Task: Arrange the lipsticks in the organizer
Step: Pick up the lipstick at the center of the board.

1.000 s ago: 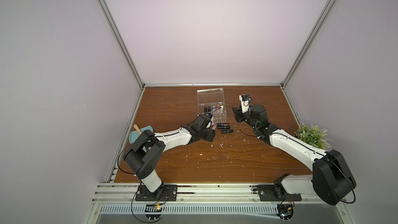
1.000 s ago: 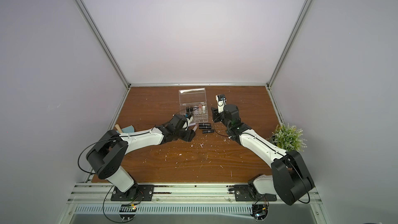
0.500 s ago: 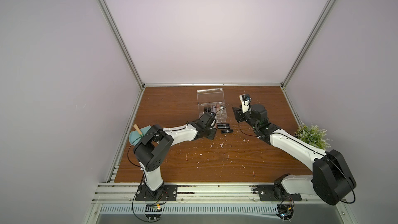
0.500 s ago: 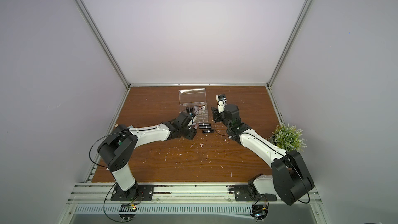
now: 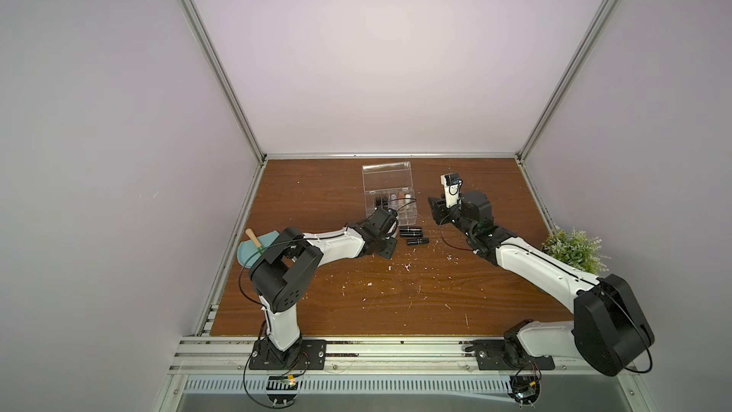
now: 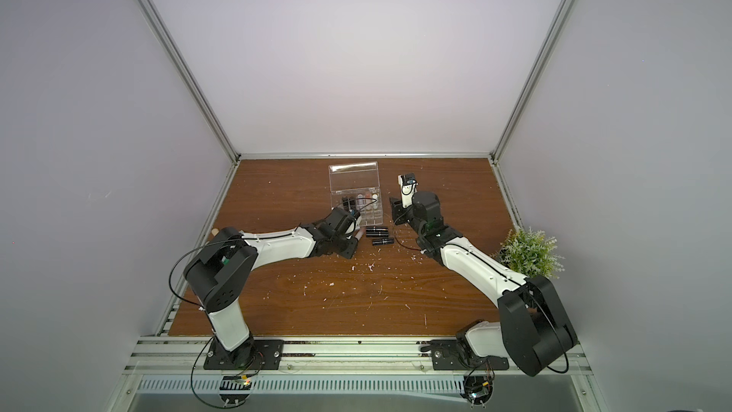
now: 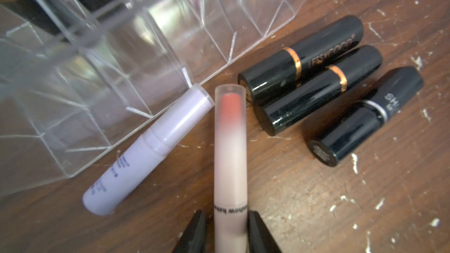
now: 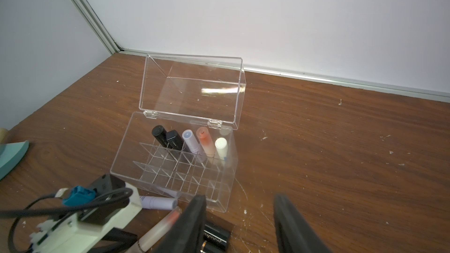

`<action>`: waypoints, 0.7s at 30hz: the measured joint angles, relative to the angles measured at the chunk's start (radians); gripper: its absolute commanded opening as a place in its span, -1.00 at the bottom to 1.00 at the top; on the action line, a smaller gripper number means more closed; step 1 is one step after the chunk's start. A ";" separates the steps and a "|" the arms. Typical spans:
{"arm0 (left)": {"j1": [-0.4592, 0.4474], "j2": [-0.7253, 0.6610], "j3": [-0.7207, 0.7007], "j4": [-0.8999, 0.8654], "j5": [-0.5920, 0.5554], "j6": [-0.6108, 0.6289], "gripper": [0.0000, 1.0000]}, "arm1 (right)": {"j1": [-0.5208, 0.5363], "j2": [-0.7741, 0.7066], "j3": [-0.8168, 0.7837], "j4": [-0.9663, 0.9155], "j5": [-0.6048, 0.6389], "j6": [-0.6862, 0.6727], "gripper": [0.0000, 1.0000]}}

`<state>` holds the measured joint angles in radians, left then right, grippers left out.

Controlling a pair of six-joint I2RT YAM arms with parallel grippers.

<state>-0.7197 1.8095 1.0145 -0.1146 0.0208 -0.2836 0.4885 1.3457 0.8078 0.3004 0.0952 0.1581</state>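
In the left wrist view my left gripper (image 7: 227, 217) is closing on a beige-pink lipstick (image 7: 230, 156) lying on the wood in front of the clear organizer (image 7: 97, 74). Its jaws are on both sides of the tube's lower end. A lilac lipstick (image 7: 148, 149) lies beside it against the organizer wall. Three black lipsticks (image 7: 319, 88) lie side by side nearby, also seen in a top view (image 5: 412, 235). The organizer's back row (image 8: 190, 141) holds two black, one lilac, one pink and one white tube. My right gripper (image 8: 239, 200) hangs open and empty just right of the organizer (image 5: 390, 208).
The organizer's lid (image 8: 192, 88) stands open toward the back wall. A teal dustpan (image 5: 253, 249) lies at the table's left edge. A small green plant (image 5: 574, 249) stands at the right edge. White specks are scattered over the wooden table (image 5: 396, 303).
My left gripper has come down a little in front of the organizer and is closing on the beige-pink lipstick. The right arm has not moved.
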 measured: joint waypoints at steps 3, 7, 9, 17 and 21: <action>0.000 -0.015 -0.018 0.004 0.004 0.000 -0.49 | 0.000 0.000 0.000 -0.002 0.000 0.000 0.02; 0.000 -0.065 -0.067 0.003 0.027 -0.005 -0.53 | -0.002 0.000 0.000 -0.006 0.000 0.000 0.02; 0.000 -0.100 -0.087 0.004 0.045 -0.010 -0.55 | -0.003 0.000 0.000 -0.007 -0.001 0.000 0.02; 0.000 -0.309 -0.147 0.035 0.110 -0.039 -0.58 | -0.008 0.000 0.036 -0.074 -0.082 0.004 0.19; 0.001 -0.448 -0.209 0.097 0.137 -0.064 -0.60 | -0.009 0.008 0.085 -0.119 -0.204 0.018 0.47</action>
<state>-0.7185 1.3613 0.8059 -0.0174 0.1577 -0.3477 0.4797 1.3537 0.8932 0.1818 -0.1085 0.1761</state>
